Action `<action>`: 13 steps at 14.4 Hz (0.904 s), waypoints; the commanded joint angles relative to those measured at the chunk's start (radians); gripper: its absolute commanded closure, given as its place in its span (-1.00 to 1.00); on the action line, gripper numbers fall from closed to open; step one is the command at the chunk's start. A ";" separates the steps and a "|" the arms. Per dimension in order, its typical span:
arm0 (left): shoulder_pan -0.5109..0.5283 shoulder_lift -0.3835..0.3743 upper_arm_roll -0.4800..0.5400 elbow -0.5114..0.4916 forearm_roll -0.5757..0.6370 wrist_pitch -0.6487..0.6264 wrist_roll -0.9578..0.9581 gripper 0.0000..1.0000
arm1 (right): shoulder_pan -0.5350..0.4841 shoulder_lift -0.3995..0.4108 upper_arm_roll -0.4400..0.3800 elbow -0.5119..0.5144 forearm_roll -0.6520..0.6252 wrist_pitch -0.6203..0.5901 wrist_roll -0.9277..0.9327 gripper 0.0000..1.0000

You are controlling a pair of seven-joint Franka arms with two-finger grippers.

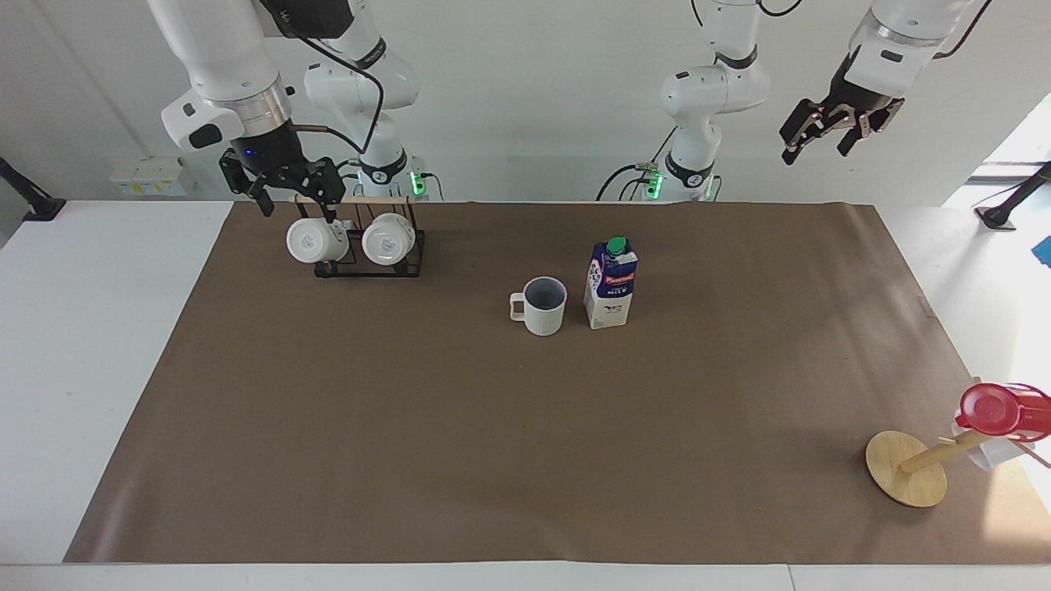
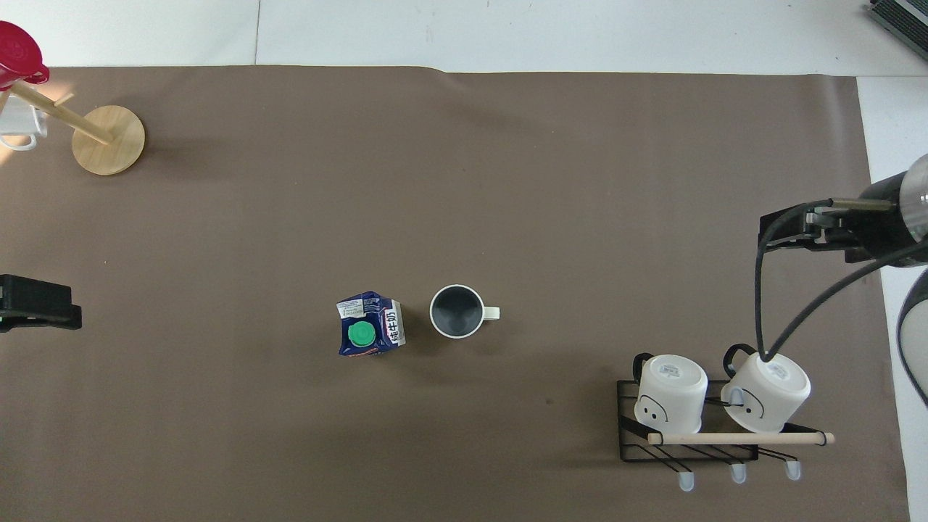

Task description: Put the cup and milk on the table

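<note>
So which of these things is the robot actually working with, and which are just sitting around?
Part of the job:
cup
milk carton
table

Just lying about:
wire rack with two white mugs
wooden stand with red cup

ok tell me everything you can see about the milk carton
The milk carton is tall and blue and white, seemingly of coated card, with a red label, a small cow print low on its white base and a green screw cap on its sloped top. The cap is on. It stands upright on the brown paper sheet covering the table, close beside the cream mug but apart from it, on the side toward the left arm's end. It is taller than the mug. Nothing grips or touches it.
</note>
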 commanded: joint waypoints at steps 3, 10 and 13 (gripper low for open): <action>0.010 0.007 -0.004 0.026 0.004 -0.028 0.047 -1.00 | -0.010 -0.011 0.008 -0.008 0.006 -0.001 0.007 -1.00; 0.010 0.004 0.003 0.021 -0.005 -0.009 0.103 -1.00 | -0.014 -0.011 0.008 -0.010 0.007 0.002 0.002 -1.00; 0.010 -0.009 0.003 0.007 -0.003 0.003 0.103 -1.00 | -0.016 -0.011 0.006 -0.011 0.007 0.003 0.002 -1.00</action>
